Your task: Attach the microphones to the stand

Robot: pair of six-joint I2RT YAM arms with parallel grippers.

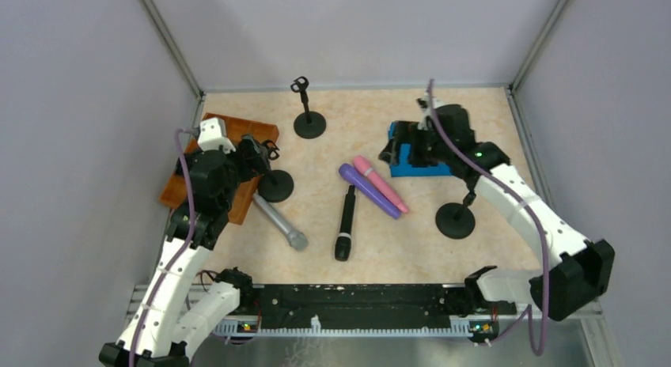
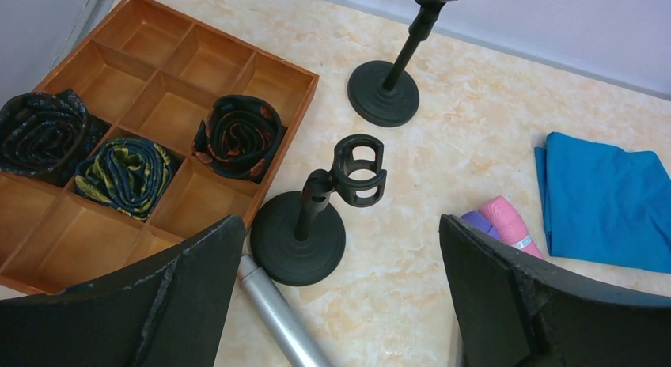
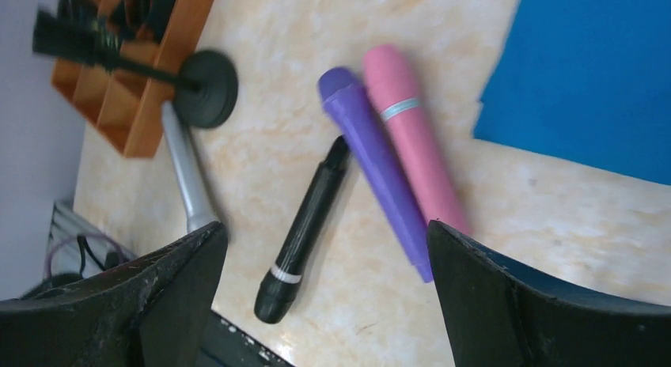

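Four microphones lie loose on the table: black (image 1: 346, 222), silver-grey (image 1: 281, 222), purple (image 1: 369, 191) and pink (image 1: 380, 183), the last two side by side. Three black stands are upright with empty clips: one at the back (image 1: 308, 114), one by the tray (image 1: 274, 185), one on the right (image 1: 455, 221). My left gripper (image 1: 255, 157) hangs open above the stand by the tray (image 2: 299, 240), the silver-grey microphone (image 2: 277, 312) beside its left finger. My right gripper (image 1: 398, 148) is open over the blue cloth, looking down on the black (image 3: 305, 225), purple (image 3: 376, 161) and pink (image 3: 411, 138) microphones.
A wooden compartment tray (image 2: 47, 240) with rolled ties (image 2: 237, 134) sits at the left, against the nearest stand's base. A folded blue cloth (image 1: 423, 165) lies at the right rear. Grey walls close in the table on three sides.
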